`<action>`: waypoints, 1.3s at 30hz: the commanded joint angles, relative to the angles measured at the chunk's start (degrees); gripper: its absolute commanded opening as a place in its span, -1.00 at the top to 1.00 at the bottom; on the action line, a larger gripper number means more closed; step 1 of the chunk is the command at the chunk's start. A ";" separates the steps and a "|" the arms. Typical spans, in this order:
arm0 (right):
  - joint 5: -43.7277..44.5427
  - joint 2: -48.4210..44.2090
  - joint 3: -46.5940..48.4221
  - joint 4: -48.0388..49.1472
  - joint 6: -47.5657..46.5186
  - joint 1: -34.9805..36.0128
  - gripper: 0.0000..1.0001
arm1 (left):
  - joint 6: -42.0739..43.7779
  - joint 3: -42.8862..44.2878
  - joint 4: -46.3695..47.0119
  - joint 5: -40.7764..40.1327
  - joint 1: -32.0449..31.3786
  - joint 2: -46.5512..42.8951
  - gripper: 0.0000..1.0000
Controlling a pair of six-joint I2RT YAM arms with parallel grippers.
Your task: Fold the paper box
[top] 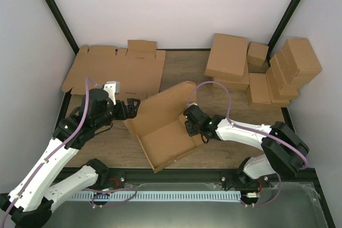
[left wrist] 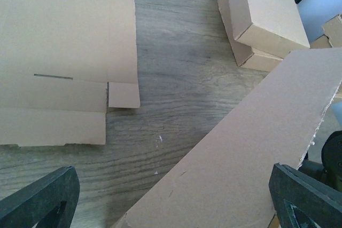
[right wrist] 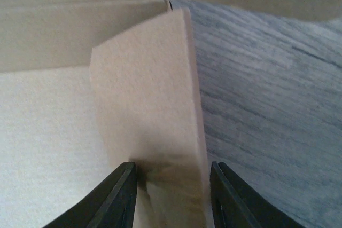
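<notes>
Overhead look at a wooden bench, two white robot arms reaching in from the bottom edge.

At centre frame, set askew on the bench, the paper box: plain brown cardboard, partly formed. Shallow tray shaped, low walls raised along its lower-left and lower-right edges. Broad lid panel tilted up along the upper side, toward the top of the frame.

Left claw just beside the box's left corner, released. Fingers spread wide in its wrist view, the slanting lid panel ahead of them and between them. Touching the card or not: cannot tell.

Right claw at the box's right side, reaching over the wall. In its wrist view, fingers parted, straddling an upright side flap near a tray corner. Not clamped on it, as far as can be seen.

Upper left: flat blanks lying stacked. Upper right: closed brown boxes piled together.

Judged roughly halfway. Tray walls mostly up, but side flap seemingly untucked and lid open. Tucking and closing left to do.
</notes>
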 commanded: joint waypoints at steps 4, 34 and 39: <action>-0.74 4.38 4.14 6.03 1.82 0.42 0.16 | -0.01 -0.90 0.99 1.14 0.17 -0.86 -1.00; 4.49 3.91 5.47 -0.91 9.84 2.00 -0.02 | 0.26 -2.22 0.76 2.06 0.16 -1.06 -1.00; 3.62 -0.53 4.17 -2.31 10.38 2.01 -0.22 | -1.46 -3.94 -0.80 0.10 0.16 -3.32 -1.00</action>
